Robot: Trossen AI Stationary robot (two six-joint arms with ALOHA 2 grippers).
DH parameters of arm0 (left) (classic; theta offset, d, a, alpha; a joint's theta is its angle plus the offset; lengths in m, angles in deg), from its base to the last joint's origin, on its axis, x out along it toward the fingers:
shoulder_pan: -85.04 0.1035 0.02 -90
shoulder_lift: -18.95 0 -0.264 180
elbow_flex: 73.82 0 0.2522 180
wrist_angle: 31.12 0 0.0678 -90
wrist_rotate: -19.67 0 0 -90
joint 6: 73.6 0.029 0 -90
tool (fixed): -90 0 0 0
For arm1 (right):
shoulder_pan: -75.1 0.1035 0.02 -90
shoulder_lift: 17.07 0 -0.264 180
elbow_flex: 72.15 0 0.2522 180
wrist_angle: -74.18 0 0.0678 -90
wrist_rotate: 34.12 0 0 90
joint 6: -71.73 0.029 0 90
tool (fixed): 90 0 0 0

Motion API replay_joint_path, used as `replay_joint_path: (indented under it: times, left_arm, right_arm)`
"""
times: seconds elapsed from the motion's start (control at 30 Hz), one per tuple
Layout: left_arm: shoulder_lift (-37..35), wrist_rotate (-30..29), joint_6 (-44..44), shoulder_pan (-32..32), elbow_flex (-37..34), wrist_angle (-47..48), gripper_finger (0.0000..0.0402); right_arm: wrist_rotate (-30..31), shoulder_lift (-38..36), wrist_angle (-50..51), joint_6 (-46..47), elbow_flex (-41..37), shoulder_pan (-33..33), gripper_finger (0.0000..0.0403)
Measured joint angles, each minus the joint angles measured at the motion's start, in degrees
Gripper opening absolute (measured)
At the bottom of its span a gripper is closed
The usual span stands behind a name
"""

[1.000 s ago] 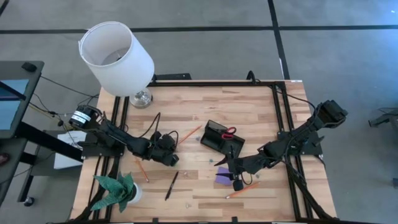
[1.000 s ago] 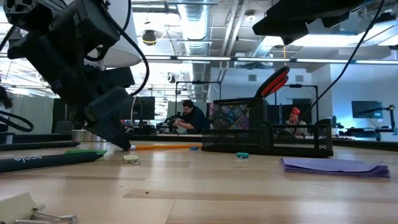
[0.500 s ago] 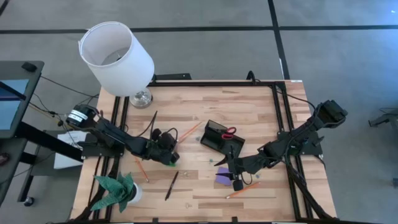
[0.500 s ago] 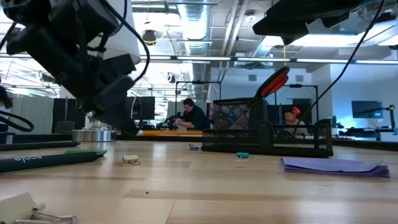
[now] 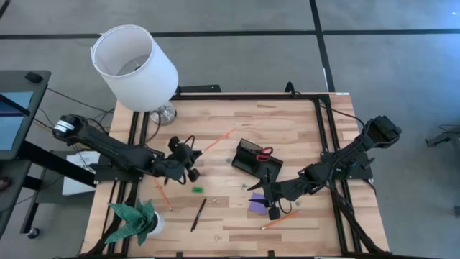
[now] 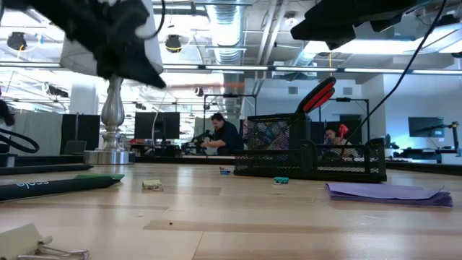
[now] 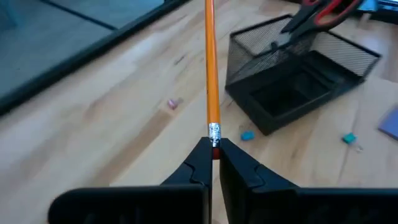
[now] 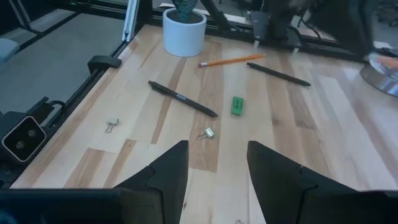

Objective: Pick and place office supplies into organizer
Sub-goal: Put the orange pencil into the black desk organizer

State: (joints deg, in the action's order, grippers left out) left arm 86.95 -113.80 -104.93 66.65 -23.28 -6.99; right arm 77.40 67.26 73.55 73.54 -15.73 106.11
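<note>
Overhead, table-level and left wrist cameras share the organizer point(image 5: 253, 157).

A large white cylindrical lampshade point(image 5: 134, 66) stands on a shiny silver metal lamp base point(image 5: 164, 113) at the far left corner of the light wooden plank table point(image 5: 287, 122). At the near left corner, a green folded-paper plant point(image 5: 129, 219) sits in a small white round pot point(image 8: 184, 31). A black metal frame point(image 5: 323, 115) runs along the table's edges. Beyond the table, two people point(image 6: 220, 135) sit at desks with dark monitors point(image 6: 426, 127) under ceiling ducts.
</note>
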Motion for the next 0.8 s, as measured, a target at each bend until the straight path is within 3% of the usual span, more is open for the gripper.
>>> replay_joint_path:
  times: [0.2,0.4,0.6,0.8]
  left_arm:
    - [-1.68,-0.34,5.18,0.09,12.95,18.85,0.0000]
    - [-1.26,-1.31,12.47,0.65,20.57,21.39,0.0000]
    - [-1.26,9.66,15.21,2.49,23.50,26.63,0.0000]
    - [-1.22,18.42,13.49,4.51,25.25,34.96,0.0000]
  right_arm:
    - [0.94,-3.60,-1.51,-0.23,0.00,0.96,0.0164]
    - [4.37,-11.79,0.67,-0.31,0.04,2.69,0.0158]
    - [6.14,-20.74,7.13,1.14,0.04,4.15,0.0151]
    - [6.05,-24.78,11.46,2.95,0.04,4.24,0.0148]
